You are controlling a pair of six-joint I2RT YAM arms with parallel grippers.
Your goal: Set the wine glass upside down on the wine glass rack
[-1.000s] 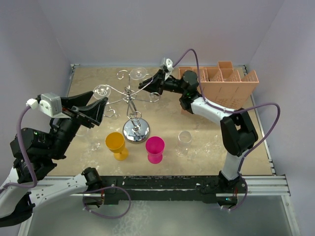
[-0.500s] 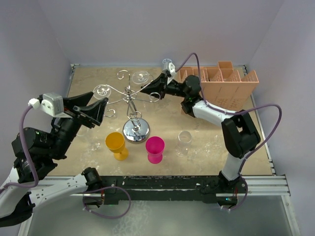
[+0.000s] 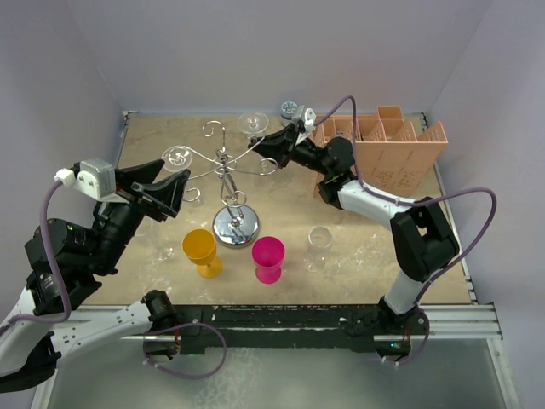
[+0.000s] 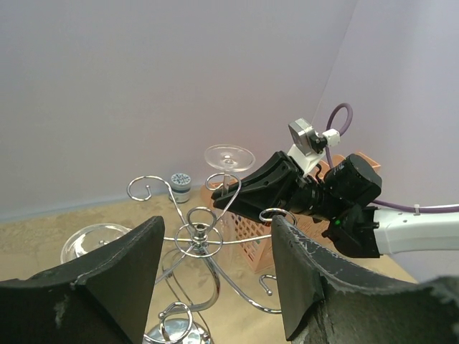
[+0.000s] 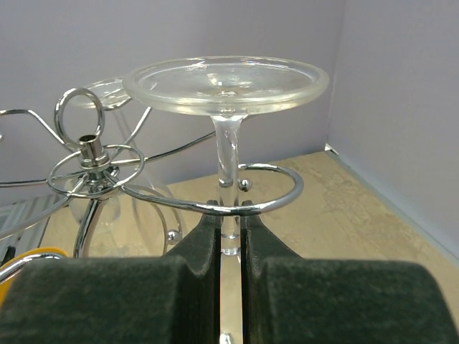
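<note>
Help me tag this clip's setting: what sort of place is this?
Probably a robot lab test cell: plain lavender walls box in a table, a left arm and right arm are bolted at its near edge, and a wine glass rack stands on it.

Shiny silver wine glass rack (image 3: pixel 236 226), clear wine glass (image 5: pixel 226 82), mottled beige bench (image 3: pixel 149 136).
Also a yellow cup (image 3: pixel 201 249), a magenta cup (image 3: pixel 269 257) and an orange-pink slotted box (image 3: pixel 400 162); the walls (image 3: pixel 255 51) are pale lilac.
</note>
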